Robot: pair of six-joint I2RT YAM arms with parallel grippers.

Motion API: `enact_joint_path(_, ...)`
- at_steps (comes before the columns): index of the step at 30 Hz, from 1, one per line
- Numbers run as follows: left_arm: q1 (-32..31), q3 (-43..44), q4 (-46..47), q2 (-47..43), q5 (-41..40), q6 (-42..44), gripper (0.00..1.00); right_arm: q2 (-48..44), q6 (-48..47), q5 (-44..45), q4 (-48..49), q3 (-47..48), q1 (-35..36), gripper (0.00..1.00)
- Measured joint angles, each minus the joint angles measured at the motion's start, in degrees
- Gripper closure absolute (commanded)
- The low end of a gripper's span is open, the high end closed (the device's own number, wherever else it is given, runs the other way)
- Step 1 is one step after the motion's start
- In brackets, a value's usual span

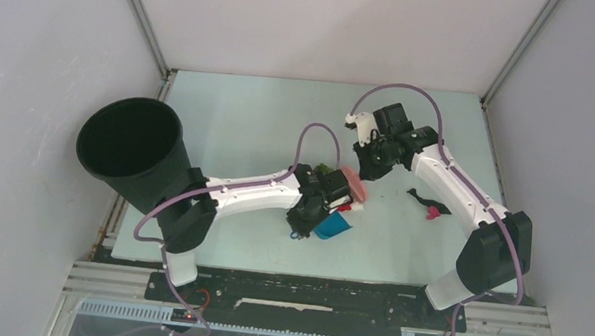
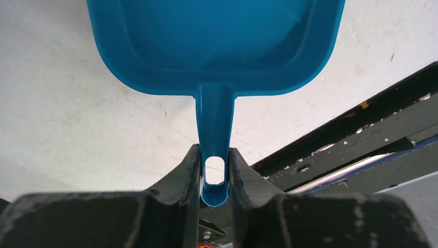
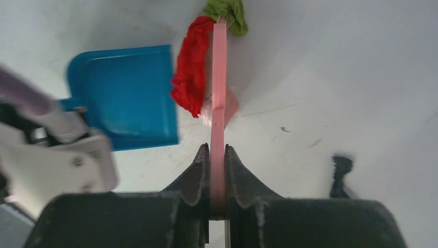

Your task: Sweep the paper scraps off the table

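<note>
A: Status: left gripper [image 2: 214, 173] clamped on dustpan [image 2: 217, 41] handle, right gripper [image 3: 218, 160] on brush [image 3: 219, 77]. Scraps?

B: The red scrap [image 3: 190, 72] and green scrap [image 3: 227, 10] lie against the brush, at the dustpan mouth. Press lip flat on counter [image 1: 242, 113]; sweep inward.

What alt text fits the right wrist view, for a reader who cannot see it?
The right claw grips a pink brush, seen edge-on, over the pale table. A red paper scrap and a green scrap sit by the brush, the red one at the open edge of the blue dustpan.
</note>
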Motion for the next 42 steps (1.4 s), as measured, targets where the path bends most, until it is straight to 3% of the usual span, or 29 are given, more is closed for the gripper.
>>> enact_joint_path(9, -0.02, 2.93, 1.60, 3.58, -0.04, 0.00, 1.00, -1.77, 3.19, -14.60, -3.13, -0.55, -0.44, 1.00)
enact_joint_path(17, -0.11, -1.64, 4.52, 0.26, -2.32, -1.44, 1.00, -5.20, 4.98, -17.84, -8.55, 3.58, -6.43, 1.00)
enact_joint_path(23, -0.11, -10.16, 5.68, -8.00, -3.98, -5.27, 1.00, -5.35, 4.31, -13.64, -9.05, 9.11, -7.17, 1.00)
enact_joint_path(28, -0.11, -13.81, 5.75, -12.83, -3.98, -9.66, 1.00, -2.43, 1.64, -3.69, -6.45, 14.95, -4.00, 1.00)
enact_joint_path(35, 1.18, -18.67, 4.09, -15.87, -4.44, -14.21, 1.00, 9.92, -1.22, 8.50, -2.01, 20.65, -0.13, 1.00)
enact_joint_path(42, 8.68, -24.02, 5.07, -18.10, -4.24, -14.64, 1.00, 21.90, -1.66, 10.71, -3.06, 27.54, 1.53, 1.00)
